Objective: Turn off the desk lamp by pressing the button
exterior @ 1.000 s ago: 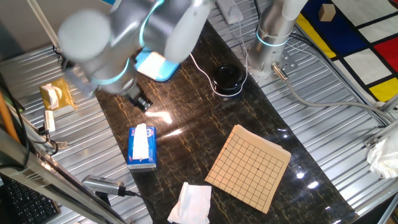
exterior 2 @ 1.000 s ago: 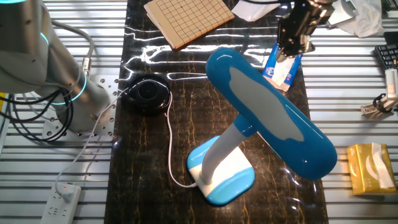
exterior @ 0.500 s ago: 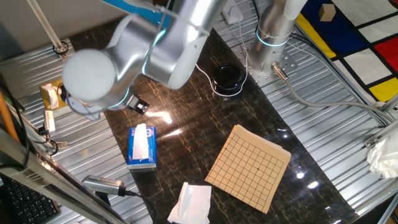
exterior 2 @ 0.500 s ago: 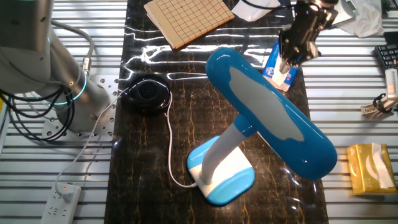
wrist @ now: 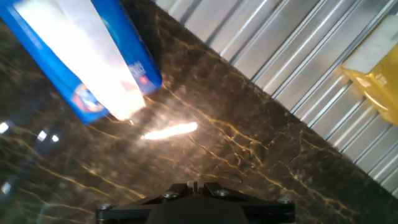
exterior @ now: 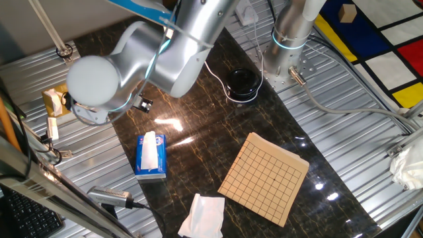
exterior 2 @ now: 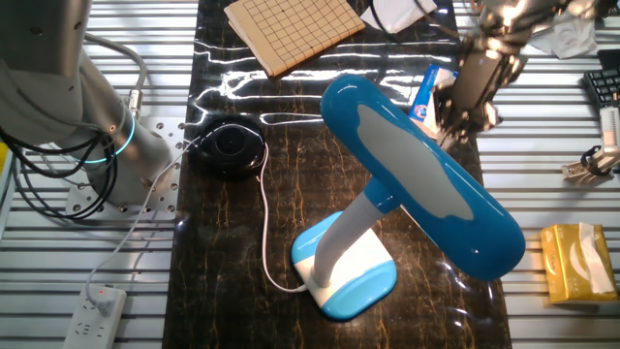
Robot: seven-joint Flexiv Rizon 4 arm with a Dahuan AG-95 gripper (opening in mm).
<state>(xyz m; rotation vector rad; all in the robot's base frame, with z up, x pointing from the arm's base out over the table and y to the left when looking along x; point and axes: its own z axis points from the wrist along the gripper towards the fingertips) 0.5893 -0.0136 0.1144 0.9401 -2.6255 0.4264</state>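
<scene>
The desk lamp (exterior 2: pixel 417 179) stands on the dark marble table (exterior 2: pixel 291 184), with a light-blue base (exterior 2: pixel 346 279), a white neck and a long light-blue head. Its thin white cord (exterior 2: pixel 267 233) runs off to the left. I cannot make out the button. In one fixed view my arm hides most of the lamp; only a strip of the blue head (exterior: pixel 151 9) shows at the top. My gripper (exterior 2: pixel 452 124) hovers just beyond the far end of the head, apart from it, and also shows in one fixed view (exterior: pixel 141 104). In the hand view the gripper (wrist: pixel 194 185) is shut and empty.
A blue tissue pack (exterior 2: pixel 429 89) (wrist: pixel 74 50) lies right by the gripper. A black round pot (exterior 2: pixel 231 147), a wooden grid board (exterior 2: pixel 294 29), a yellow tissue pack (exterior 2: pixel 576 260) (wrist: pixel 373 74), a white cloth (exterior: pixel 203 215) and a power strip (exterior 2: pixel 97 308) lie around.
My gripper has moved away from the grid board, past the blue tissue pack, toward the far end of the lamp head. The lamp has not moved.
</scene>
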